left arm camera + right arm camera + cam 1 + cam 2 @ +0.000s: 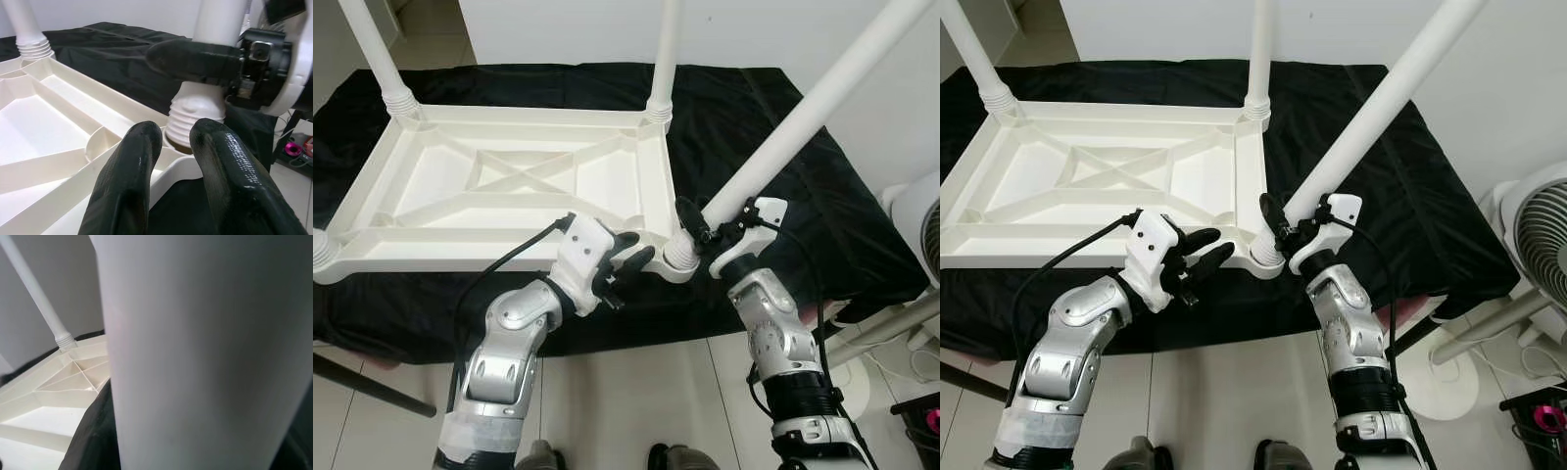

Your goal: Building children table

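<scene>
Across the bench (803, 196), on a black cloth (734, 108) that covers it, we find the white children's table top (509, 186) lying upside down, its ribbed underside facing up and spanning most of the bench from the left edge toward the middle. We note two legs standing in the far corner sockets, the far-left leg (374, 49) and the far-right leg (664, 54). A third, the near-right leg (1371, 108), stands tilted at the table top's near-right corner, close to the near edge of the bench, its ribbed foot (195, 115) seated at the corner socket. The right pincer (1285, 227) is clenched on the near-right leg just above that foot. The left pincer (1200, 250) rests at the near rim of the table top just beside the same corner, its fingers (129, 171) parted and straddling the rim, grasping nothing. A white fan (1533, 235) stands on the floor beyond the right edge of the bench.
</scene>
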